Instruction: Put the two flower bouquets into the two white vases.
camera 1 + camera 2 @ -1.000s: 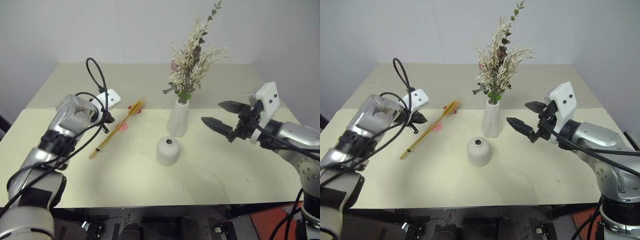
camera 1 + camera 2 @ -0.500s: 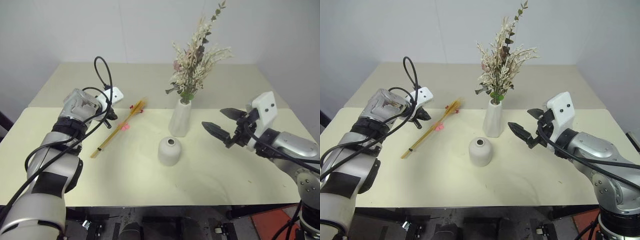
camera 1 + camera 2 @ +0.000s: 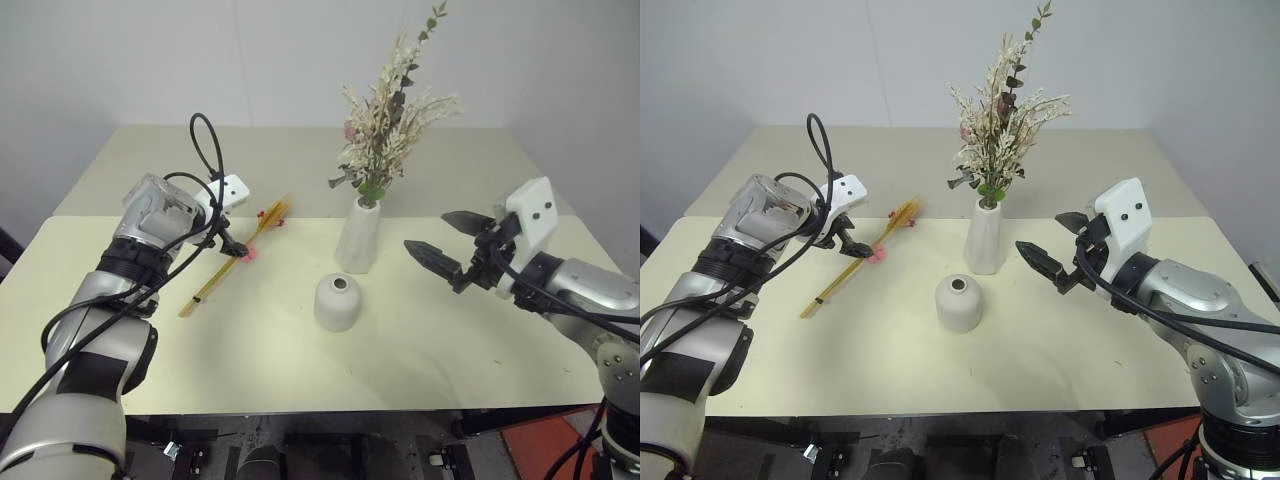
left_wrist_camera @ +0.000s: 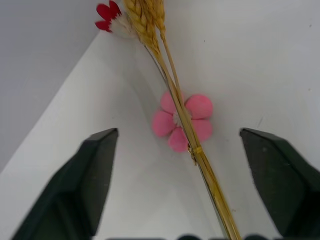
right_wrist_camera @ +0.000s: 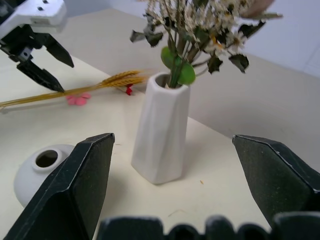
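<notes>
**Left wrist view: open fingers over the wheat spray**

In the left wrist view the left gripper (image 4: 182, 165) has its two black fingers (image 4: 92, 185) spread wide apart, with nothing held. The golden wheat spray (image 4: 185, 135) lies flat on the table (image 3: 260, 350) between them, its pink flower just ahead of the fingertips and its red bits further out past them. Seen from the head, this gripper points down at the spray's middle.

The right gripper (image 3: 448, 246) hangs above the table with its fingers apart and empty. Just ahead of it stands the tall vase (image 3: 357, 237), upright, with the cream-pink bunch (image 3: 385, 125) already standing in its mouth. The short vase (image 3: 337, 302) sits nearer the robot than the tall one, close beside it, its mouth empty. It lies between the two grippers, apart from the spray.
</notes>
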Tool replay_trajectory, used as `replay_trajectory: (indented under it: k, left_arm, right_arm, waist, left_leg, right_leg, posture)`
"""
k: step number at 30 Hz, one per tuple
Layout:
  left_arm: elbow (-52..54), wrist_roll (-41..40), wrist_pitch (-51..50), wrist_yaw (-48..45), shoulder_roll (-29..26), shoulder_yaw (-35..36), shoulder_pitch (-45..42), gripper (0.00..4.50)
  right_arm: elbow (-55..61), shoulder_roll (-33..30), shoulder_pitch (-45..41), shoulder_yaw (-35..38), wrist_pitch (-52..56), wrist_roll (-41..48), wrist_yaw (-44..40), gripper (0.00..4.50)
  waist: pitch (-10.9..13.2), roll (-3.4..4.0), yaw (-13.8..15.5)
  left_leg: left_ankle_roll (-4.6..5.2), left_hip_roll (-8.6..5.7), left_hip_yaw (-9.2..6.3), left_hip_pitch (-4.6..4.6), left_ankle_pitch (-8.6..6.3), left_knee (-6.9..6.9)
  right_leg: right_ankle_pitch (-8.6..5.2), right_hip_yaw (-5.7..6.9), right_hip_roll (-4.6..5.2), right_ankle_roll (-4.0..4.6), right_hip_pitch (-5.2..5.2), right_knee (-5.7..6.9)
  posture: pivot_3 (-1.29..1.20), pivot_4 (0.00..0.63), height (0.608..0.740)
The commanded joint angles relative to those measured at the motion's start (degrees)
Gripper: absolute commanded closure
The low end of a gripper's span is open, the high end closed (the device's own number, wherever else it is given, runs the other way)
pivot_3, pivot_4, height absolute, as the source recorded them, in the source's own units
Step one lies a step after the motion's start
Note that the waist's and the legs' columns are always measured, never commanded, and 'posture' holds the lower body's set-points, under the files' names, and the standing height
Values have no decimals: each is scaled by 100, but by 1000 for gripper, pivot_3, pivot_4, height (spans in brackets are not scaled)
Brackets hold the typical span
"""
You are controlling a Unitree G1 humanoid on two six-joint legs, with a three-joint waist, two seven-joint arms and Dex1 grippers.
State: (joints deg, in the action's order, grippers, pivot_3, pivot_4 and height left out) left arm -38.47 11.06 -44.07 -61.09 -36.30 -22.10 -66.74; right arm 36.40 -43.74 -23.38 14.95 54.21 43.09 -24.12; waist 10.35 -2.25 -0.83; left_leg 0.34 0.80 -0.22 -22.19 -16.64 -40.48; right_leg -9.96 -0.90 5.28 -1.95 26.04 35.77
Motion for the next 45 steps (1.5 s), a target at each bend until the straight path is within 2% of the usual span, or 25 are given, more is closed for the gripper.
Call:
replay_trajectory:
  k: [1,10,11,14,25,28,31,36,39,41,45]
  left_arm:
    - [-328,-31,-68,141,135,160,-189,13]
    - [-1013,28,118,154,406,118,-300,13]
    - [-1053,49,146,153,420,99,-300,193]
    - [-1151,97,196,126,443,59,-309,945]
    - [-1607,286,583,286,550,35,-359,4470]
    - [-1447,225,645,389,519,188,-382,4470]
    - [-1005,9,750,636,439,591,-419,4470]
    - [186,-915,993,986,391,1872,-306,4470]
    - [961,-1831,1150,1129,594,2874,-120,4470]
    - [1766,-2828,1272,914,909,3631,189,4470]
    - [2738,-4229,1045,704,1385,4302,555,4470]
  right_arm:
    - [110,-113,-135,167,9,112,-35,0]
    - [160,-158,-74,166,93,105,123,0]
    - [157,-150,-76,173,98,110,142,0]
    - [162,-128,-70,186,115,130,191,0]
    - [237,-181,-35,299,139,304,210,0]
    - [288,-330,129,524,95,500,-25,0]
    - [377,-606,472,976,-77,795,-598,0]
    - [368,-1172,1116,1672,-440,829,-1666,0]
    - [282,-1366,1446,1985,-532,730,-1973,0]
    - [284,-1418,1719,2276,-578,767,-2219,0]
    - [355,-1481,2325,2769,-655,687,-2660,0]
  waist:
    - [0,0,3]
    - [0,0,3]
    - [0,0,1]
    - [0,-1,-1]
    - [-1,-1,1]
    - [-1,-2,6]
    - [0,-3,11]
    - [0,-4,30]
    - [-1,-4,28]
    - [-3,-1,25]
    - [-3,-2,14]
  left_leg:
    - [0,0,0,-1,0,-3]
    - [3,0,-1,-4,-2,-9]
    - [3,0,-1,-4,-2,-9]
    - [3,0,-1,-4,-2,-10]
    - [5,0,0,-3,-3,-16]
    - [5,0,0,-4,-3,-17]
    - [9,0,-2,-9,-5,-20]
    - [15,1,-8,-18,-9,-28]
    - [15,1,-6,-10,-9,-31]
    - [15,2,-6,-8,-9,-33]
    - [14,3,-2,-2,-8,-36]
  right_leg:
    - [0,1,-1,0,0,0]
    - [0,1,0,0,0,2]
    - [0,1,0,0,0,3]
    - [0,1,0,0,0,3]
    - [0,0,0,0,-1,10]
    - [0,0,0,0,-1,12]
    - [0,1,0,0,0,6]
    - [0,6,2,-3,1,0]
    - [0,3,4,-4,-5,6]
    - [0,3,3,-4,-5,10]
    - [0,-5,2,-4,-7,15]
  posture:
    - [0,150,740]
    - [0,150,740]
    - [0,150,740]
    - [0,150,740]
    - [0,150,740]
    - [0,150,740]
    - [0,150,740]
    - [0,150,740]
    - [0,150,740]
    - [0,150,740]
    - [0,150,740]
